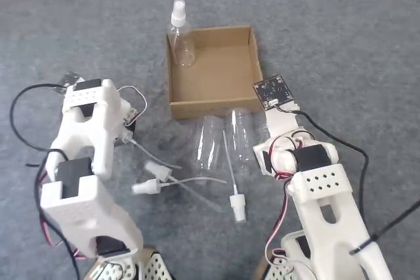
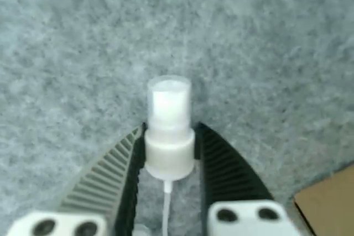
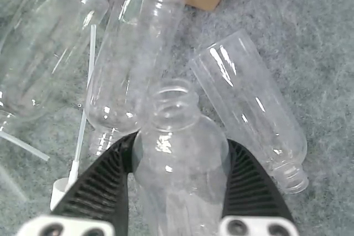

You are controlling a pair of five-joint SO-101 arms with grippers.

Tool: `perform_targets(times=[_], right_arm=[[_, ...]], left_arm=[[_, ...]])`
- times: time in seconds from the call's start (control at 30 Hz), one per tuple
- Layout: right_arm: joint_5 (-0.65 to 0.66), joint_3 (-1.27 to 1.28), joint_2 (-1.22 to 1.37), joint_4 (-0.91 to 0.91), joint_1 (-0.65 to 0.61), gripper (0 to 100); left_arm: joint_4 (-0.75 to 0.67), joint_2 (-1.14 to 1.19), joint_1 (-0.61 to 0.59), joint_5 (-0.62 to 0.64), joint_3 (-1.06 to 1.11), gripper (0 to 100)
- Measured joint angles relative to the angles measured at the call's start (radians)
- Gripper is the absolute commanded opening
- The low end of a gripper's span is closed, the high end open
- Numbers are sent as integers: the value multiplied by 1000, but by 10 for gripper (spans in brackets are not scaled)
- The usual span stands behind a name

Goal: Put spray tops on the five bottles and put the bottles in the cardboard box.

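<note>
Bottles, five in all, clear plastic; spray tops white.

(a) The capped bottle (image 1: 182, 45) has a top fitted. It sits in the far left corner of the cardboard box (image 1: 213, 107) as seen from the high view, w/ its top rising above the rim.

(b) The held bottle (image 3: 180, 158) has an open neck and no top. The right gripper (image 3: 180, 156) pinches its body, one black ribbed finger on each side, neck pointing away from the wrist.

(c) Three uncapped bottles lie on the grey table (image 1: 354, 50) just in front of the box. Lying bottle 1 (image 3: 138, 48) and lying bottle 2 (image 3: 47, 37) are side by side, each w/ one end close to the box's front wall. Lying bottle 3 (image 3: 251, 106) is on the other side of the held bottle, neck toward the camera.

(d) The held spray top (image 2: 168, 109) is pinched at its collar by the fingers of the left gripper (image 2: 168, 136). Its thin dip tube runs back between the fingers, above bare table, w/ a corner of the box at the frame edge.

(e) Three loose tops lie on the table between the left arm (image 1: 85, 136) and right arm (image 1: 321, 188). Loose top A (image 1: 237, 208) has a long tube pointing toward the box, between lying bottles 1 and 2. Loose top B (image 1: 154, 170) and loose top C (image 1: 146, 188) are close together, nearer the left arm, tubes trailing toward the right arm.
</note>
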Motion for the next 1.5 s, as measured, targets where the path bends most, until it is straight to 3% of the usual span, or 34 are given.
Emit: perform_targets(times=[0.4, 0.9, 1.1, 1.33, 1.5], right_arm=[[0, 0, 0, 0, 0, 80], [0, 0, 0, 0, 0, 80], [0, 0, 0, 0, 0, 80], [0, 0, 0, 0, 0, 80], [0, 2, -28, 6, 0, 80]], left_arm=[[0, 0, 0, 0, 0, 11], [161, 0, -2, 0, -43, 10], [160, -133, -2, 0, 18, 10], [35, -318, -2, 0, 180, 10], [21, -402, -2, 0, 213, 10]])
